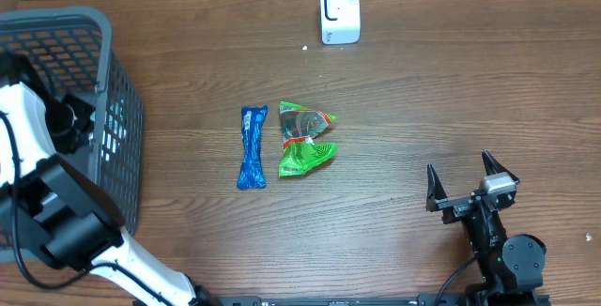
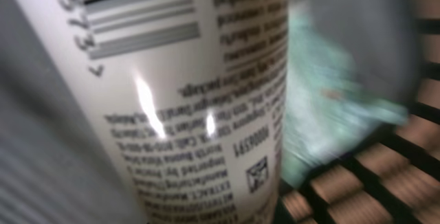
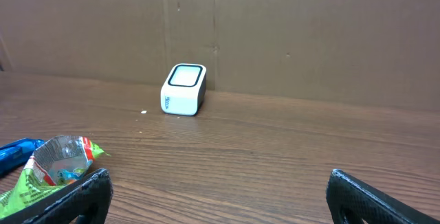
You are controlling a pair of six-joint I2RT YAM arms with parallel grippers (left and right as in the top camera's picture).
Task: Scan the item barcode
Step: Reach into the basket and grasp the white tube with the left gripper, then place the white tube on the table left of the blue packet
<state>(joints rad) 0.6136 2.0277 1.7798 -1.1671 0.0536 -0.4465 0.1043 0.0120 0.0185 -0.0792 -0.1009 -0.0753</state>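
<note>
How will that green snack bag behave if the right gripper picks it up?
The green snack bag looks crumpled and folded, so it is probably floppy and light. Its glossy film may slip or crinkle in the open right gripper.

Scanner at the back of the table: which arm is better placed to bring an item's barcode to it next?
Left. The left arm reaches into the basket, fingers shut, and a white container with a barcode fills its wrist view. The right fingers stand open and empty.
</note>
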